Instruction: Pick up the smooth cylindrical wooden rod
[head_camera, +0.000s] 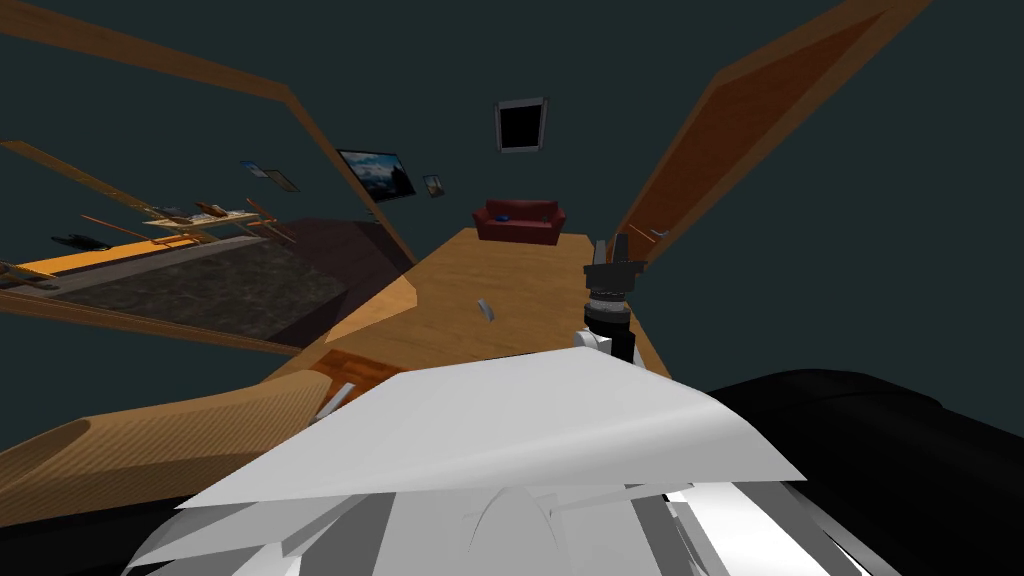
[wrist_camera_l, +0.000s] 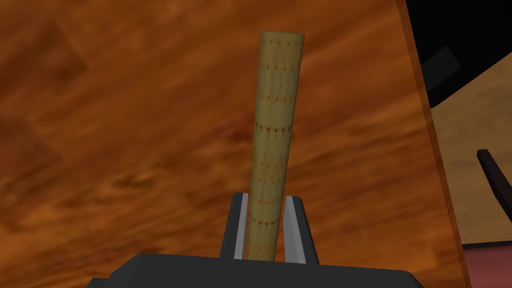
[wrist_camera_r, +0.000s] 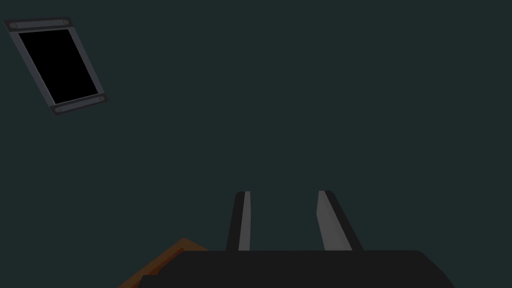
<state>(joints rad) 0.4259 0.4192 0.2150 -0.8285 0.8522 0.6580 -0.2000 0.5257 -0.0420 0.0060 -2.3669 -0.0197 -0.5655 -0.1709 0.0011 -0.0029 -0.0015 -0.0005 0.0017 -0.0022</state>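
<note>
A smooth, tan, cylindrical wooden rod (wrist_camera_l: 272, 135) runs straight out from my left gripper (wrist_camera_l: 266, 197). The two fingers press its sides near its lower end, so this gripper is shut on it. Behind the rod lies a flat reddish-brown wooden surface (wrist_camera_l: 125, 125); whether the rod touches it I cannot tell. My right gripper (wrist_camera_r: 284, 192) stands open with nothing between its fingers. The head view shows it raised at the right (head_camera: 617, 245), above the wooden floor.
The brown surface ends at an edge (wrist_camera_l: 425, 115) on the rod's right. A red sofa (head_camera: 519, 221) stands far ahead at the end of the wooden floor (head_camera: 500, 275). A brown door (head_camera: 740, 130) slants at the right, and a cluttered table (head_camera: 200, 215) is at the far left.
</note>
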